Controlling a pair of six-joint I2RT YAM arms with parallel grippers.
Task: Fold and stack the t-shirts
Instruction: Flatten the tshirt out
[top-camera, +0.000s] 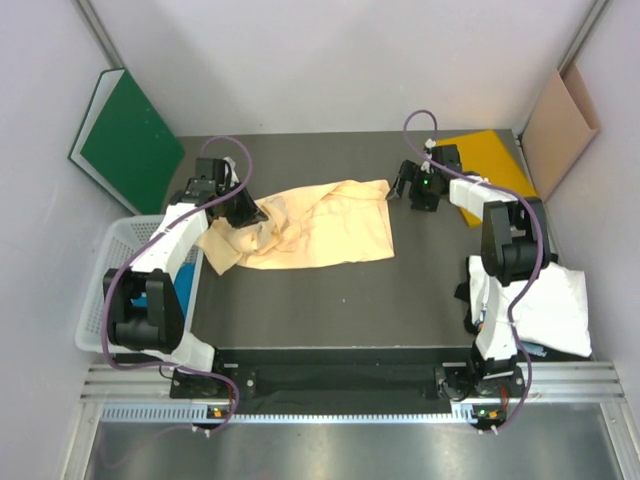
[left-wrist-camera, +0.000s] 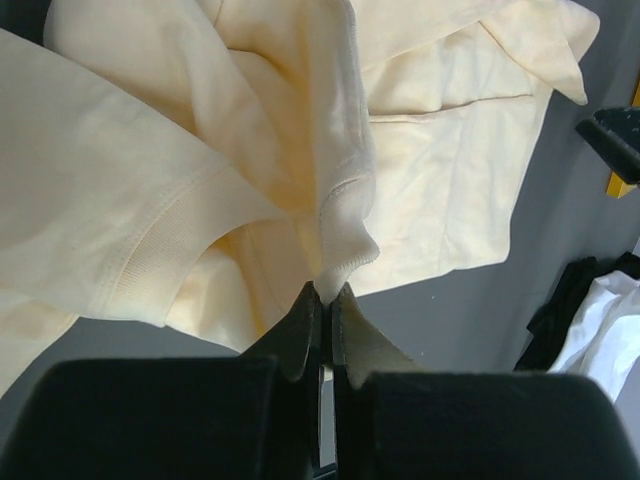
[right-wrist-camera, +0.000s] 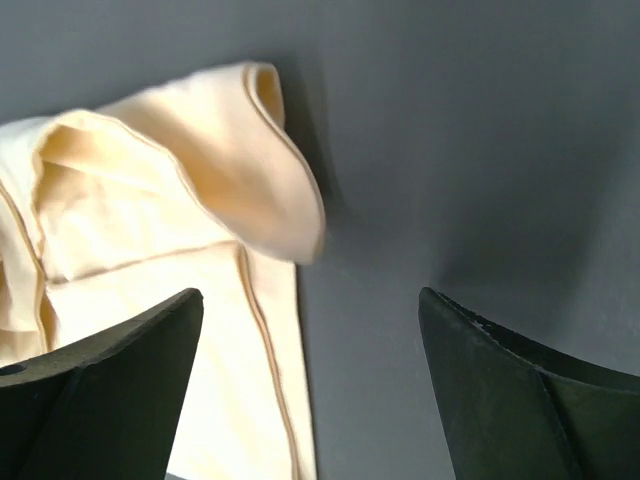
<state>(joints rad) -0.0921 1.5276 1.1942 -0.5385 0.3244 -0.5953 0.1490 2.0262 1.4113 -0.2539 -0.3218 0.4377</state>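
From above, the pale yellow t-shirt (top-camera: 320, 228) is seen spread out and rumpled on the dark bench (top-camera: 330, 300), left of centre. Its left side is bunched up where the left gripper (top-camera: 246, 208) is clamped on it. The right gripper (top-camera: 404, 186) is held just beside the far right corner of the cloth, its fingers apart. A white t-shirt (top-camera: 545, 300) is lying at the bench's near right corner, and a blue cloth (top-camera: 188, 282) is glimpsed in the white basket (top-camera: 95, 300) on the left.

On the left wrist view, the left gripper (left-wrist-camera: 327, 300) is shown pinched together on a fold of the pale yellow t-shirt (left-wrist-camera: 200, 150). A stitched hem is seen beside it, and soft creases all over.

On the right wrist view, the right gripper (right-wrist-camera: 310, 300) is spread wide and nothing is held. A curled corner of the pale yellow t-shirt (right-wrist-camera: 230, 170) is seen lying on the bench (right-wrist-camera: 480, 150) beneath it.
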